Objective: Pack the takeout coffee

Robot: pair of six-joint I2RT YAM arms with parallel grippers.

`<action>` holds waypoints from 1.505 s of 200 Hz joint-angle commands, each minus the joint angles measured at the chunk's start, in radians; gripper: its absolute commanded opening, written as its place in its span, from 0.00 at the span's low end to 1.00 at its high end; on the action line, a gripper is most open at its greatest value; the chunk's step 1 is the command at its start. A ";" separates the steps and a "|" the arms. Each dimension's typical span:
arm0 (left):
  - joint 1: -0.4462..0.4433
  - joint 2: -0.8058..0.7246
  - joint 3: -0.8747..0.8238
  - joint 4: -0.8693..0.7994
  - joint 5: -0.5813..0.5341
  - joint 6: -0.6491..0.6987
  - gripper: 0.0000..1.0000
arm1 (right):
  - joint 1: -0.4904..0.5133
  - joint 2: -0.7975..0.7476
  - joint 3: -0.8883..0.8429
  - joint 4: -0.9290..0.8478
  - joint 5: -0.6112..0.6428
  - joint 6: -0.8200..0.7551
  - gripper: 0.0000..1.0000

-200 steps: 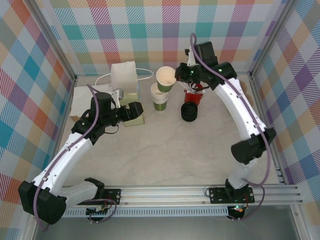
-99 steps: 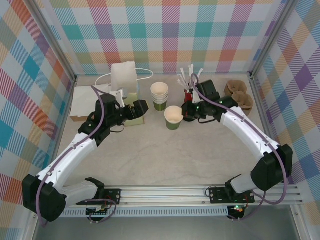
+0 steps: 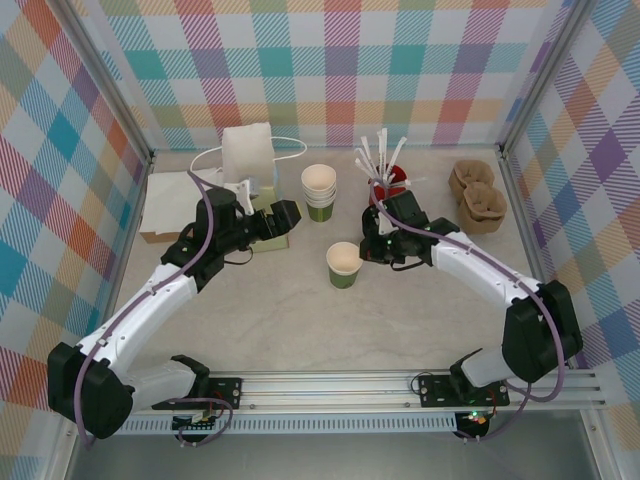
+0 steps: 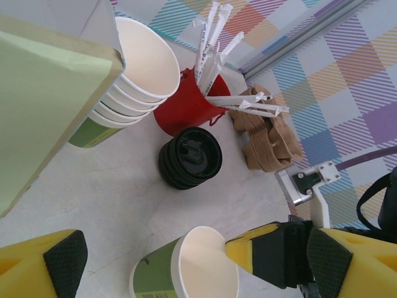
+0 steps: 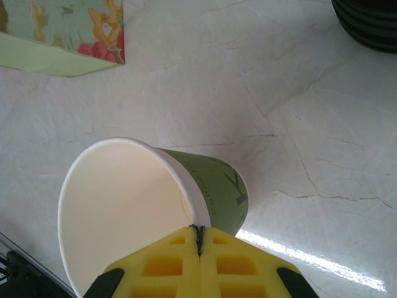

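The takeout coffee cup, pale green with a cream inside and no lid on it, is upright at the table's middle, on or just above the surface. My right gripper is shut on its right rim, one finger inside and one outside. A stack of black lids lies behind the cup, beside the right wrist. My left gripper is open, left of the cup and apart from it; the cup shows low between its fingers.
A stack of green cups and a red cup of white sticks stand at the back. Brown pulp trays lie back right. A pale green bag, a white bag and napkins sit back left.
My right gripper has brought the cup from above the cup stack forward and down to the table's middle. The left gripper has shifted slightly right.
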 commanded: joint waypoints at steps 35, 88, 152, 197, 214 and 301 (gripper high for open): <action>-0.011 0.011 -0.009 0.022 -0.011 0.003 0.94 | 0.007 0.034 -0.003 0.002 -0.032 -0.028 0.09; -0.016 0.011 0.001 0.010 -0.011 0.014 0.94 | 0.003 -0.017 0.039 -0.068 0.022 -0.062 0.32; -0.031 0.014 0.022 0.005 -0.001 0.029 0.94 | -0.159 -0.119 0.059 -0.108 0.063 -0.073 0.47; -0.060 0.049 0.039 0.020 0.011 0.027 0.95 | -0.321 -0.153 -0.022 0.019 0.094 -0.048 0.50; -0.069 0.065 0.045 0.021 0.014 0.026 0.95 | -0.334 -0.134 -0.034 0.073 0.112 -0.044 0.49; -0.103 0.103 0.057 0.028 0.007 0.019 0.96 | -0.335 0.128 -0.005 0.298 -0.008 0.055 0.44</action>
